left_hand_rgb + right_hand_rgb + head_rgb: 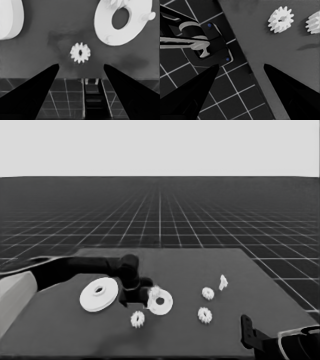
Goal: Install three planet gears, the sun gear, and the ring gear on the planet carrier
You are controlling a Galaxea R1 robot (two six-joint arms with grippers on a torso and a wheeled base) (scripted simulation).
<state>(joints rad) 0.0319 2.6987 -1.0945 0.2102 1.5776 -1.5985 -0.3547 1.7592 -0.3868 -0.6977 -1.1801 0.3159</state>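
Observation:
My left gripper (136, 301) reaches in from the left and hangs open between the two round parts. It is above a loose planet gear (137, 319) that lies flat on the table, just past its fingertips (53, 68) in the left wrist view (80, 52). The ring gear, the larger round part (98, 294), lies to the gripper's left. To its right lies the planet carrier, the smaller round part (161, 303), with one small gear (154, 292) resting on its far-left rim. Two more gears (208, 293) (204, 314) lie farther right. My right gripper (248, 329) waits open at the lower right corner.
A thin white piece (223, 281) stands upright at the right, behind the two right-hand gears. The right wrist view shows those gears (280, 19) (313, 22) near the table's edge, and dark machinery (203, 42) with small blue lights past it.

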